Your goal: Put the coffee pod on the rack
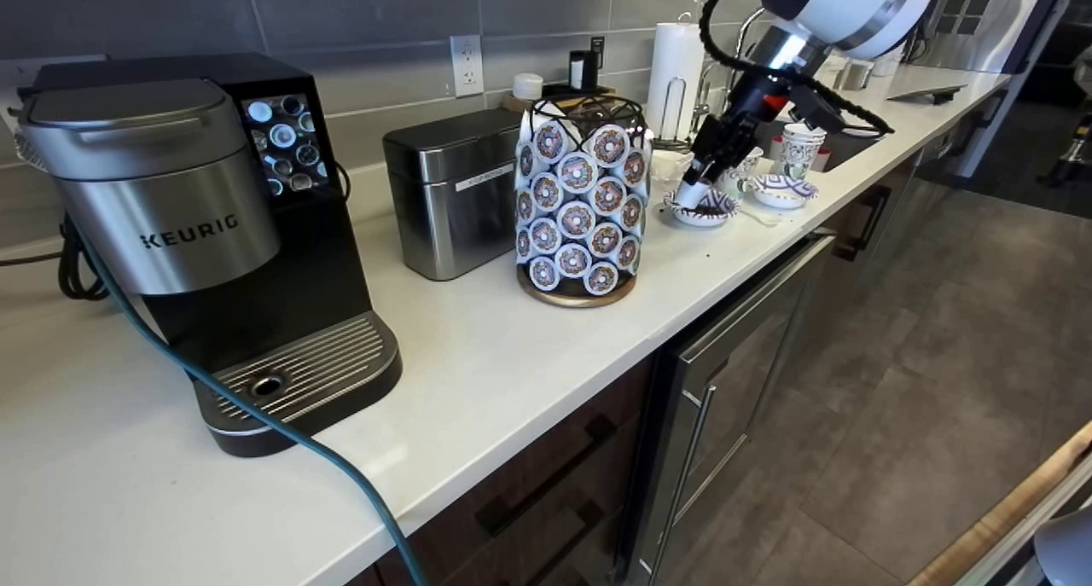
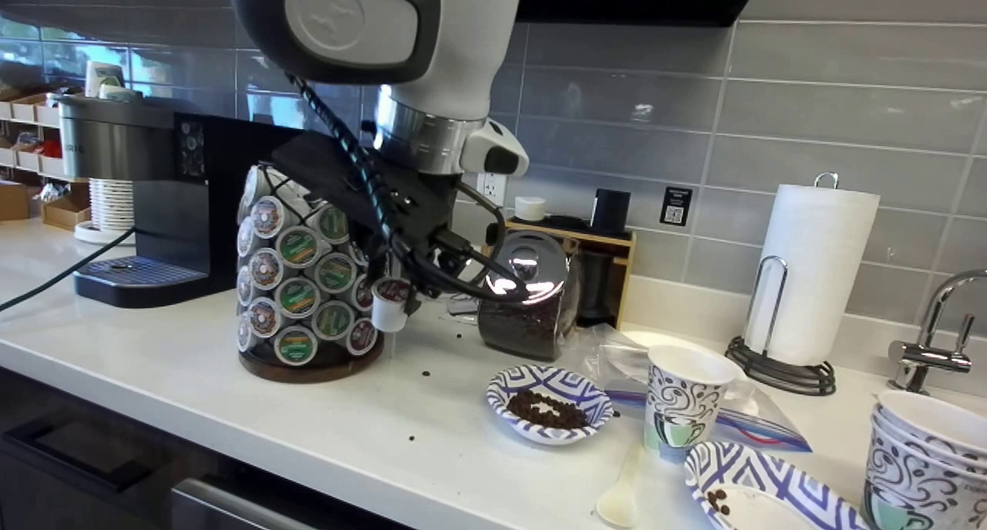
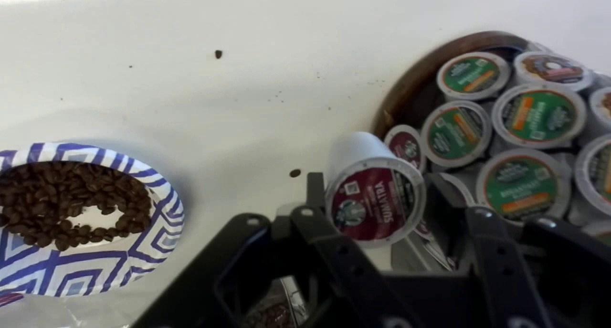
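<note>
Coffee pod (image 2: pixel 389 310): held clear of the counter (image 1: pixel 486 347), just beside the rack (image 1: pixel 576 298) in an exterior view; whether the two touch cannot be told. Its maroon lid, lettered SUMATRA, shows full in the wrist view.
Tool (image 3: pixel 377 194): grasping the pod, a black finger at each side of it.
Rack: upright on a round wooden base, lined with pods whose lids face outward; maroon, green and donut-printed lids show.
Coffee maker (image 1: pixel 196 219): on the counter in both exterior views, a blue-green cable (image 1: pixel 341 461) crossing in front of it.
Metal box (image 1: pixel 435 228): between the coffee maker and the rack.
Paper bowl (image 2: pixel 551 436): blue and white, holding coffee beans (image 3: pixel 62 199); a few loose ones lie on the counter.
Second bowl (image 2: pixel 779 472): a few beans in it, just beside the stacked cups (image 2: pixel 925 468).
Single cup (image 2: pixel 682 403): upright, a plastic bag (image 2: pixel 763 422) behind it.
Spoon (image 2: pixel 617 503): white, lying between the bowls.
Paper towels (image 2: pixel 817 275): upright on a wire stand.
</note>
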Action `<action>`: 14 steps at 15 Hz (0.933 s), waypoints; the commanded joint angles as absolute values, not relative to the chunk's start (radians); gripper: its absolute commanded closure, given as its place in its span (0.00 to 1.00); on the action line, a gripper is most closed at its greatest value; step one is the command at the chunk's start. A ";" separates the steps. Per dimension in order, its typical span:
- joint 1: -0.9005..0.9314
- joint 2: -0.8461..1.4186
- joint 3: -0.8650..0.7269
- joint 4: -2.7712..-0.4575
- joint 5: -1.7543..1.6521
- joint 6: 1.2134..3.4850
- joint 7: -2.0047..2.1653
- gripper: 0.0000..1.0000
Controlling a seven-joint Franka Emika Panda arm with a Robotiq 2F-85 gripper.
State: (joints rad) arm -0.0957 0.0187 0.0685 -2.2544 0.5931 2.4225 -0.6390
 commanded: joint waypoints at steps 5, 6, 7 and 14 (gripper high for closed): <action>-0.093 -0.113 -0.089 -2.255 0.779 2.121 -0.735 0.72; -0.094 -0.109 -0.108 -2.244 0.808 2.081 -0.750 0.72; -0.096 -0.107 -0.123 -2.236 0.830 2.050 -0.764 0.72; -0.110 -0.091 -0.156 -2.215 0.891 1.980 -0.802 0.47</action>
State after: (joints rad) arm -0.1042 -0.0916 -0.1603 -2.2158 0.8917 1.9815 -0.8027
